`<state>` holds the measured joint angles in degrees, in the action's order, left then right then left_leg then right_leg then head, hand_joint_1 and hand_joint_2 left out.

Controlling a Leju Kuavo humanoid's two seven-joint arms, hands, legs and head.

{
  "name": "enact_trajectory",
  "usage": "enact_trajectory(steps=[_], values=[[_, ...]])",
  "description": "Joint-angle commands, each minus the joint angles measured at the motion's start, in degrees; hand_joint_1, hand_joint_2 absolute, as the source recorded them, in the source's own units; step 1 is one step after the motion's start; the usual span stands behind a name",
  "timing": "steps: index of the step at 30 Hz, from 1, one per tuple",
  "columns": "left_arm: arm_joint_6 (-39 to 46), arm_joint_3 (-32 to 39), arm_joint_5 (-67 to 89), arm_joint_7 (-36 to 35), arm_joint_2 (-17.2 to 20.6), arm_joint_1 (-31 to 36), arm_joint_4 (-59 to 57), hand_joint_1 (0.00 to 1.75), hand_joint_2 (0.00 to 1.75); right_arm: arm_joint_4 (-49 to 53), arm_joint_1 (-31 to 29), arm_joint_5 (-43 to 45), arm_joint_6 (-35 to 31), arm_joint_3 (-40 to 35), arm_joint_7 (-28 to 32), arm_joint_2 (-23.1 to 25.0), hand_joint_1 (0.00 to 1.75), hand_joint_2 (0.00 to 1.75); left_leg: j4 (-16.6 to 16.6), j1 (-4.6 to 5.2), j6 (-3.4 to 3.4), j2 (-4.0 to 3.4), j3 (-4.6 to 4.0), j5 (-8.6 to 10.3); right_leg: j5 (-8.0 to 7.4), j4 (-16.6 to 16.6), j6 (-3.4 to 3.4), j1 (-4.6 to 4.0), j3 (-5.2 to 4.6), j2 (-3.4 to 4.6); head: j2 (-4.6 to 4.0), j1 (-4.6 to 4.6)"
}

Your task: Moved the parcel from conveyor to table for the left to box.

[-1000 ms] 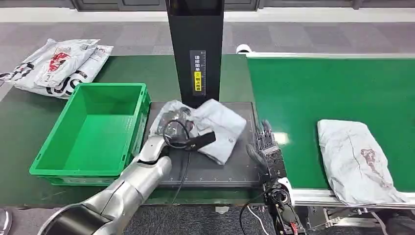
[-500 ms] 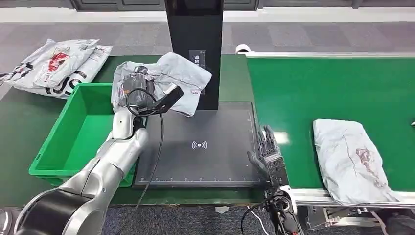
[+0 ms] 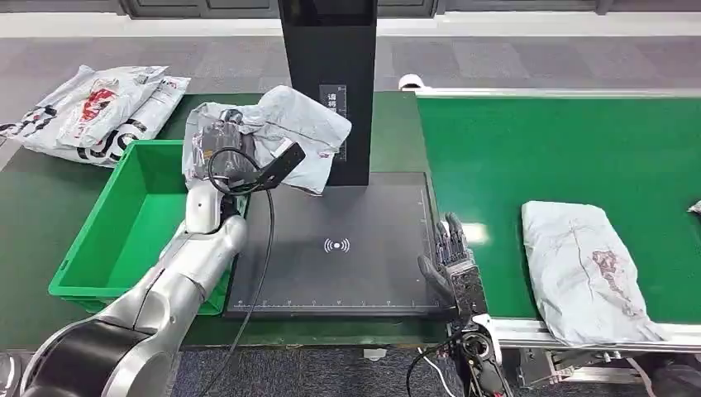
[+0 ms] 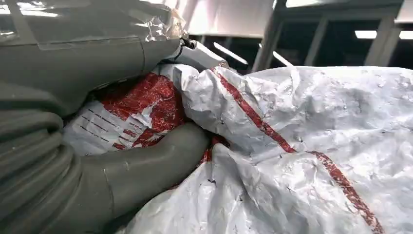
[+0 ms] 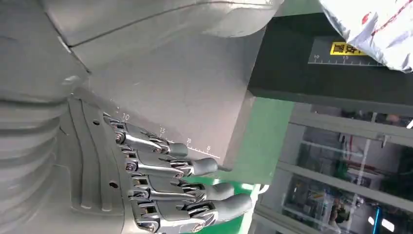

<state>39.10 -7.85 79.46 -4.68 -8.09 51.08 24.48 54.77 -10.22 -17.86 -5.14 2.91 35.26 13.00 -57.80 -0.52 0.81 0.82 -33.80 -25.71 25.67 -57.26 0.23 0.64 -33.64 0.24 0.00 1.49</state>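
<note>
A grey tiled floor runs behind a green table, with a green conveyor on the right and a black scanner column standing at 12 o'clock above a dark scan pad.

The left hand is raised at about 10 o'clock from the pad's centre, clenched around a crumpled grey parcel. In the left wrist view the thick grey thumb presses into the wrinkled plastic with its red print, so the grasp is firm. The parcel hangs in the air in front of the column's lower left side, over the far right corner of the green crate, which sits on the table at 9 o'clock from the pad.

The right hand rests at the pad's 3 o'clock edge, fingers straight and apart, holding nothing.

A second grey parcel lies on the conveyor at 3 o'clock. Printed mailer bags lie at 10 o'clock on the table's far left.
</note>
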Motion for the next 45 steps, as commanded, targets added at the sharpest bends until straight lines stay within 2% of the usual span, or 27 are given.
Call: enact_trajectory(steps=[1,2,3,4,5,7,8,11,12,15,19,20,21,28,30,33,34,35,36,38,40,45], values=[[-2.7,5.0,10.5,-17.3,8.9,2.2,-7.3,1.75,1.75,0.0,-2.2,0.0,0.7,3.7,-0.7,0.1,0.0,1.75,0.0,0.04,-0.01,-0.3,0.05,-0.02,-0.05,0.0,-0.02,0.03,-0.05,0.24,0.0,0.0],[-3.6,5.8,10.4,-18.3,9.9,1.7,-7.7,1.75,1.75,0.3,-2.0,-0.1,0.7,3.8,-0.8,0.1,0.0,1.75,0.1,0.02,-0.01,-0.45,0.14,-0.03,-0.09,0.0,-0.04,0.01,-0.01,0.37,0.0,0.0],[-8.0,5.3,10.5,-24.4,11.9,0.8,-9.1,1.75,1.75,0.7,-1.7,-0.3,0.9,3.8,-1.0,0.0,0.0,1.75,0.1,0.04,0.0,-0.37,0.14,-0.04,-0.04,0.0,-0.03,0.03,0.0,0.32,0.0,0.0],[-9.0,6.9,9.6,-25.0,13.1,-0.3,-9.3,1.75,1.75,0.8,-1.7,-0.4,1.1,3.8,-1.0,0.1,0.0,1.75,0.1,0.04,0.01,-0.54,0.2,-0.03,-0.09,0.0,-0.05,0.03,-0.01,0.46,0.0,0.0],[-12.0,7.5,10.5,-28.9,14.9,-1.3,-10.3,1.75,1.75,1.0,-1.4,-0.5,1.2,3.8,-1.1,0.0,0.0,1.75,0.2,0.03,0.02,-0.62,0.24,-0.02,-0.11,0.1,-0.07,0.0,-0.01,0.5,0.0,0.0],[-15.3,10.1,9.6,-29.8,16.6,-3.1,-10.3,1.75,1.75,1.1,-1.4,-0.7,1.5,3.9,-1.2,0.0,0.0,1.75,0.2,0.05,0.05,-0.82,0.32,-0.05,-0.1,0.0,-0.08,0.03,-0.05,0.67,0.0,0.0],[-27.4,14.3,7.3,-34.3,18.0,-5.4,-11.0,1.75,1.75,2.4,-0.6,-1.2,1.2,4.1,-2.1,-0.5,0.0,1.75,0.3,0.06,0.07,-0.91,0.34,-0.06,-0.12,0.0,-0.1,0.04,-0.09,0.75,0.0,0.0],[-24.6,16.7,7.2,-32.7,18.2,-7.5,-10.6,1.75,1.75,3.2,-0.1,-1.4,1.8,4.4,-2.6,-0.6,0.0,1.75,0.4,0.07,0.09,-0.98,0.45,-0.07,-0.07,0.1,-0.11,0.0,-0.01,0.82,0.0,0.0],[-25.2,16.7,7.6,-33.1,18.1,-7.3,-10.8,1.75,1.75,3.1,-0.2,-1.4,1.9,4.4,-2.6,-0.6,0.0,1.75,0.2,0.07,0.09,-0.67,0.27,-0.06,0.04,-0.1,-0.11,0.01,-0.08,0.55,0.0,0.0],[-25.6,17.9,8.3,-33.3,17.8,-7.4,-10.4,1.75,1.75,1.6,-1.3,-1.5,2.2,4.1,-2.6,-0.7,0.0,1.75,0.1,-0.03,0.14,-0.51,0.09,-0.09,0.07,-0.1,-0.13,-0.09,-0.21,0.38,0.0,0.0],[-25.7,20.9,7.4,-30.2,17.0,-7.8,-10.2,1.75,1.75,-0.2,-2.6,-1.7,2.3,3.7,-2.4,-0.8,0.0,1.75,0.2,-0.01,0.13,-0.62,0.12,-0.08,0.02,0.0,-0.12,-0.03,-0.18,0.46,0.0,0.0],[-25.0,21.0,7.9,-29.9,16.8,-7.9,-10.0,0.09,1.75,-0.3,-2.7,-1.8,2.3,3.7,-2.4,-0.8,0.0,1.75,0.1,-0.01,0.17,-0.64,0.02,-0.09,0.01,-0.1,-0.14,-0.02,-0.28,0.51,-0.02,0.0],[-24.3,22.9,7.3,-28.2,16.1,-7.7,-10.0,0.0,1.75,0.0,-2.6,-1.8,2.3,3.9,-2.3,-0.8,0.0,1.75,0.1,-0.02,0.2,-0.68,0.04,-0.1,0.0,-0.1,-0.15,-0.03,-0.28,0.51,0.0,0.0],[-23.2,23.5,7.9,-27.4,15.9,-7.2,-9.8,0.0,1.75,0.5,-2.3,-1.7,2.4,4.0,-2.3,-0.6,0.0,1.75,0.1,0.02,0.28,-0.54,0.05,-0.07,-0.01,-0.1,-0.2,-0.05,-0.32,0.42,-0.02,0.0],[-14.2,26.6,6.7,-21.3,14.6,-6.7,-8.5,0.0,1.75,1.8,-1.2,-1.9,2.1,4.4,-2.4,-0.5,0.0,1.75,0.1,0.03,0.33,-0.49,0.04,-0.04,-0.01,-0.2,-0.27,-0.06,-0.32,0.36,0.0,0.0],[-7.2,36.4,-4.5,-2.2,11.1,-3.2,-7.5,0.0,1.75,3.4,0.5,-2.4,0.8,4.8,-2.6,-0.4,0.0,1.75,0.0,0.03,0.39,-0.33,0.02,0.0,0.04,-0.3,-0.35,-0.1,-0.35,0.2,-0.02,0.0],[-6.4,38.0,-6.6,1.1,10.4,-2.3,-7.2,0.0,1.75,3.5,0.8,-2.5,0.6,4.8,-2.6,-0.4,0.0,1.75,0.0,0.0,0.39,-0.14,0.0,0.05,0.05,-0.2,-0.35,-0.16,-0.31,-0.02,-0.02,0.0],[-4.8,41.4,-11.6,8.7,9.4,-1.0,-6.6,0.0,1.75,3.4,0.8,-2.6,0.3,4.8,-2.7,-0.3,0.0,1.75,0.1,-0.02,0.38,-0.15,0.0,0.07,0.02,-0.2,-0.35,-0.19,-0.29,-0.03,-0.02,0.0],[-4.6,42.8,-14.0,12.3,8.9,-0.2,-6.3,0.0,0.0,3.0,0.6,-2.9,-0.5,4.8,-2.7,-0.3,0.0,1.75,0.0,0.0,0.43,-0.14,-0.06,0.07,0.04,-0.3,-0.36,-0.17,-0.37,0.01,0.0,0.0],[-7.9,48.9,-25.8,26.6,6.8,1.9,-4.8,0.0,0.0,0.4,-1.3,-5.1,-5.1,4.8,-3.2,-0.4,0.0,1.75,0.0,-0.01,0.45,-0.11,-0.13,0.1,0.02,-0.3,-0.36,-0.19,-0.41,-0.02,0.0,0.0],[-11.5,50.7,-31.9,33.6,4.9,2.5,-4.1,0.0,0.0,-3.6,-3.9,-7.5,-10.5,5.2,-3.6,-1.4,0.0,1.75,-0.1,-0.06,0.41,-0.09,-0.22,0.15,-0.04,-0.3,-0.34,-0.25,-0.43,-0.09,0.0,0.0],[-11.5,50.7,-31.9,33.6,4.9,2.5,-4.1,0.0,0.0,-3.6,-3.9,-7.5,-10.5,5.2,-3.6,-1.4,0.0,1.75,0.1,0.0,0.46,-0.33,-0.05,0.13,-0.14,-0.2,-0.37,-0.14,-0.35,0.14,0.0,0.0]])
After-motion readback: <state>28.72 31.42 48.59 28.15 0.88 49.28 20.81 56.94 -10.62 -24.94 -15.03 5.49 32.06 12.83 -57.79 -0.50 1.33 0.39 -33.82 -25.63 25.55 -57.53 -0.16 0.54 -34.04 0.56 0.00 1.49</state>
